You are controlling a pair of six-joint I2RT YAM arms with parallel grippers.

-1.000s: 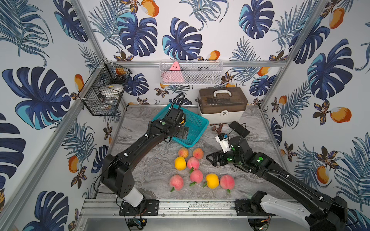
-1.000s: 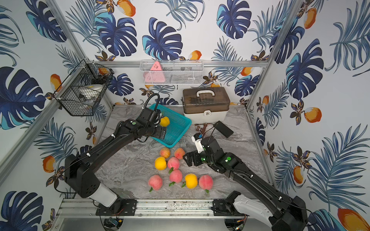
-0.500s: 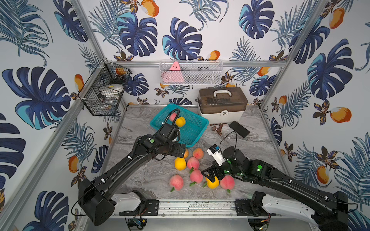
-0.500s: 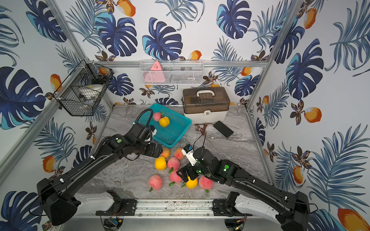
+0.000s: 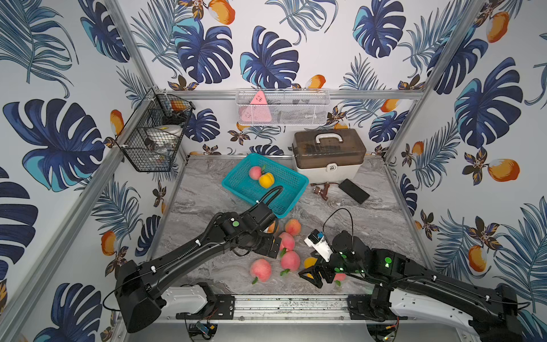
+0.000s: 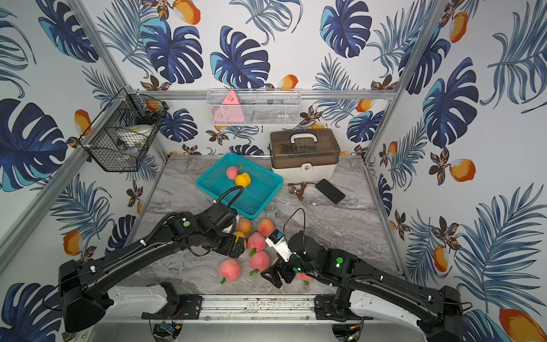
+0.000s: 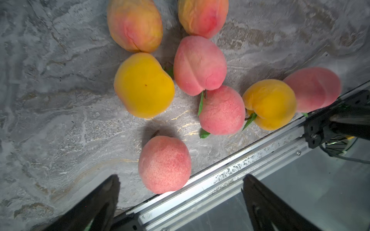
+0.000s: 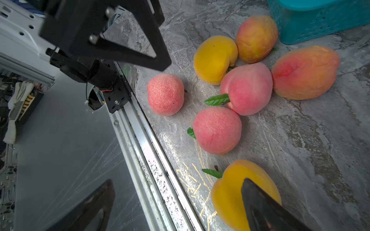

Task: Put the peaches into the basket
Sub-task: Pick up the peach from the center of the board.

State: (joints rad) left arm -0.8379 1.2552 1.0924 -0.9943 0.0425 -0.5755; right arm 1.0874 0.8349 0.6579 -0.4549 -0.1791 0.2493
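Note:
The teal basket (image 5: pixel 291 185) (image 6: pixel 262 192) stands at the back middle and holds a pink peach (image 5: pixel 255 172) and a yellow peach (image 5: pixel 266 180). Several more peaches lie loose near the front edge. My left gripper (image 5: pixel 270 247) (image 7: pixel 182 178) hangs open over them. In the left wrist view a pink peach (image 7: pixel 164 164) lies just ahead of its fingertips. My right gripper (image 5: pixel 312 277) (image 8: pixel 177 182) is open above the table's front edge. One of its fingers (image 8: pixel 260 204) overlaps a yellow peach (image 8: pixel 228 192) (image 5: pixel 310 262).
A brown-lidded box (image 5: pixel 328 154), a black flat device (image 5: pixel 353 191) and a small brown tool (image 5: pixel 322 189) sit at the back right. A black wire rack (image 5: pixel 154 139) and a white mesh tray (image 5: pixel 282 108) hang on the walls. An aluminium rail (image 5: pixel 293 305) runs along the front.
My left arm has swung from the basket forward to over the loose peaches. My right arm has moved toward the front edge beside the yellow peach. Both grippers stay open.

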